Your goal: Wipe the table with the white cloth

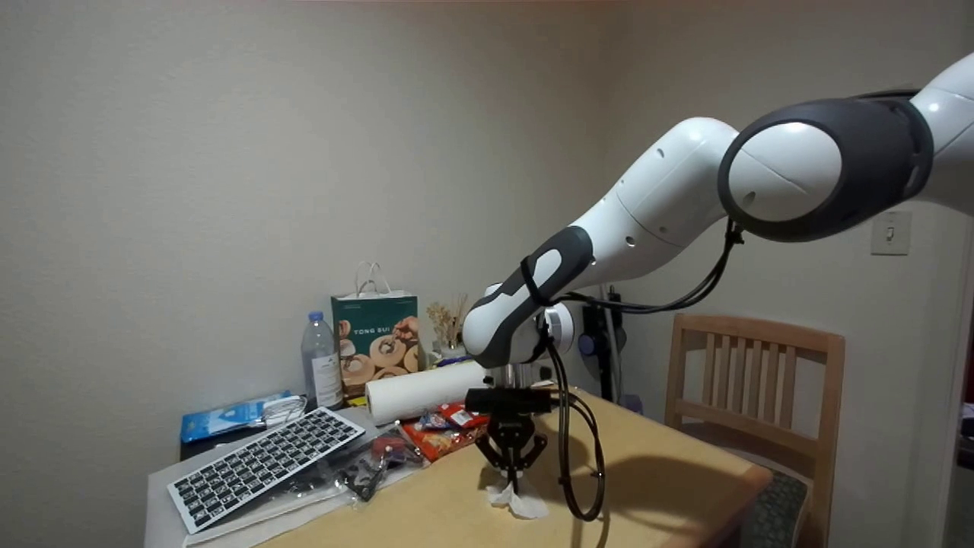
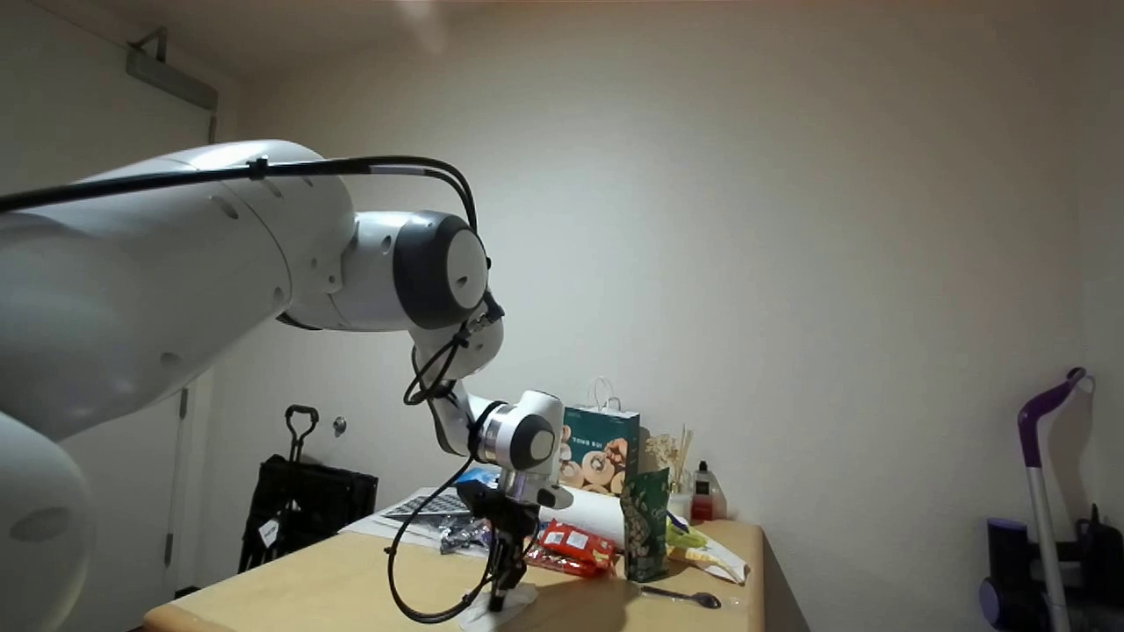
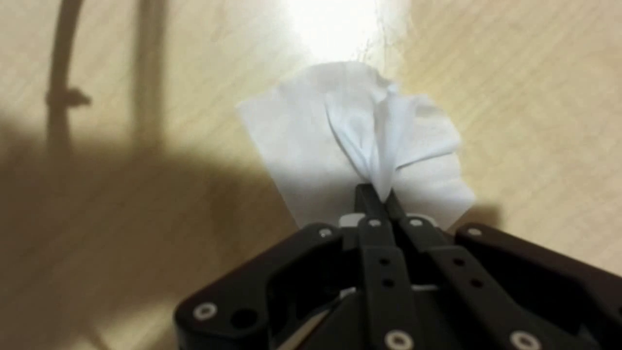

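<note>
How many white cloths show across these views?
1: the white cloth, pinched in the tool, its loose part spread on the table. Others could be hidden from these cameras.

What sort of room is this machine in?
Probably a home or dorm, perhaps a dining corner: there is a wooden chair beside the table, red packets that look like snacks, and what seems a stick vacuum.

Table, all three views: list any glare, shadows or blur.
Wrist view: white glare on the table at the picture's top, past the white cloth; a dark shadow over the left side; the table's grain looks soft. Both exterior views: a broad shadow to the picture's right of the cloth, no such glare.
</note>
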